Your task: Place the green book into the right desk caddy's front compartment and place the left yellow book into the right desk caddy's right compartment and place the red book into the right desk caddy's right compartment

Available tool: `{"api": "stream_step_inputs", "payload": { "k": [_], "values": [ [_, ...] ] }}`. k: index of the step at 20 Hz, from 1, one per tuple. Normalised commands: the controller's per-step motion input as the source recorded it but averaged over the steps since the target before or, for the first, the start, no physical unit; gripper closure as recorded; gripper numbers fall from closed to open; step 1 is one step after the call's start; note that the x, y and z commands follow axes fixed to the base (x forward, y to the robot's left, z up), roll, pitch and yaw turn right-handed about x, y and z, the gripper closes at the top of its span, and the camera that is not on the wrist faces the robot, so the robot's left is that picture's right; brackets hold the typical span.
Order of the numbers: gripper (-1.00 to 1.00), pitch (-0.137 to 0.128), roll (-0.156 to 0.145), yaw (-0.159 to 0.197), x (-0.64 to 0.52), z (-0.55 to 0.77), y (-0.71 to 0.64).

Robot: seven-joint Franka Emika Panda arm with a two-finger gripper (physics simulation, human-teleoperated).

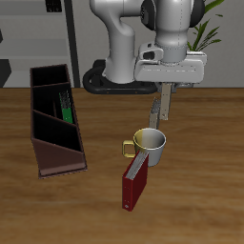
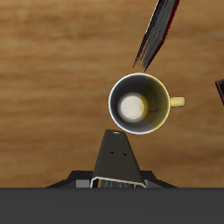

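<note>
My gripper (image 1: 164, 91) hangs above the table just behind the mug, shut on the left yellow book (image 1: 164, 105), a thin olive-grey slab pointing straight down. In the wrist view this book (image 2: 115, 157) runs out from between the fingers of the gripper (image 2: 115, 180) toward the mug. The red book (image 1: 134, 181) stands upright nearer the table's front edge, close to the mug, and shows edge-on as the red book (image 2: 158, 33). The right desk caddy (image 1: 43, 143), a long maroon box, holds the green book (image 1: 67, 105) upright in its middle section.
A white mug (image 1: 151, 145) with a yellow handle and yellow inside stands directly below and in front of the held book; the mug (image 2: 138, 101) fills the middle of the wrist view. A corner of the caddy (image 2: 220, 91) shows at that view's edge.
</note>
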Motion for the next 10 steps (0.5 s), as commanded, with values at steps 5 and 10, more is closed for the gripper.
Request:
{"api": "stream_step_inputs", "payload": {
  "k": [5, 10],
  "values": [
    [1.0, -0.051, 0.023, 0.082, -0.43, 0.37, -0.35],
    [1.0, -0.008, 0.04, 0.117, -0.42, 0.32, -0.35]
  ]
}}
